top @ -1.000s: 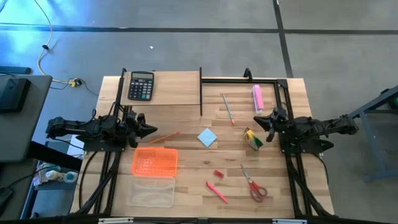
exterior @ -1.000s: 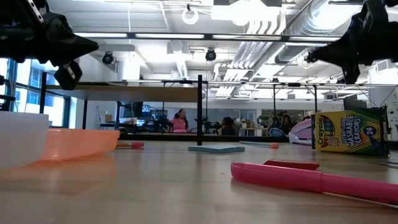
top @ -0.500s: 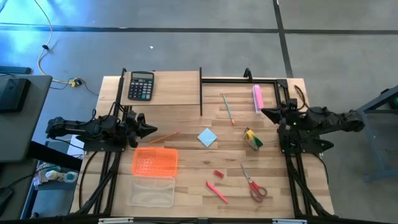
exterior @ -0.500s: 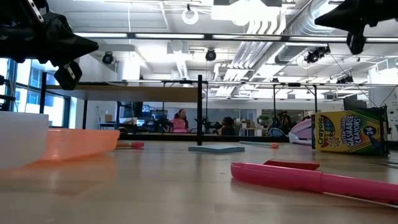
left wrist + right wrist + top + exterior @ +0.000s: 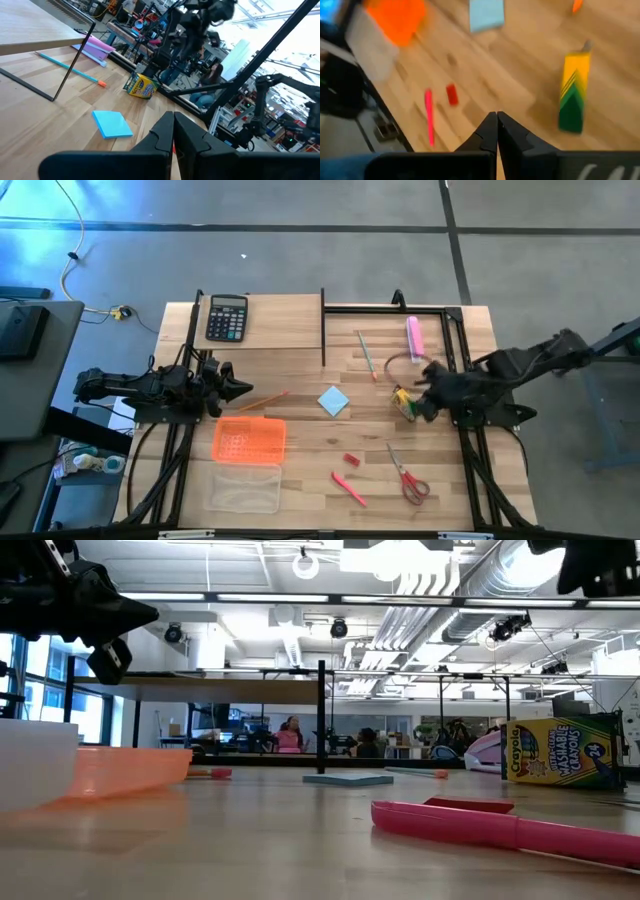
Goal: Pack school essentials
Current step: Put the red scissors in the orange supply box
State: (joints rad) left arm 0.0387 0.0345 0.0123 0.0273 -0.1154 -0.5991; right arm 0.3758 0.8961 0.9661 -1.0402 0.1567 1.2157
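The yellow-green crayon box (image 5: 404,402) stands on its edge right of centre, also seen in the right wrist view as the crayon box (image 5: 575,95). The light-blue notepad (image 5: 334,401) lies mid-table. The red eraser (image 5: 351,459), red pen (image 5: 349,488) and red-handled scissors (image 5: 408,478) lie nearer the near edge. A teal pencil (image 5: 366,354) and an orange pencil (image 5: 263,401) lie flat. My right gripper (image 5: 422,402) hovers shut above the table beside the crayon box, tipped downward (image 5: 496,120). My left gripper (image 5: 240,388) waits shut at the left (image 5: 173,122).
An orange basket (image 5: 248,439) and a clear container (image 5: 245,488) sit near the left front. A black calculator (image 5: 227,317) and a pink bar (image 5: 414,338) lie toward the far edge. A thin black frame (image 5: 323,328) stands on the far half. People show in the room beyond.
My right arm has risen, then swung its gripper toward the near edge. Its gripper has tipped downward and now hangs above the crayon box, still shut. Nothing on the table has moved.
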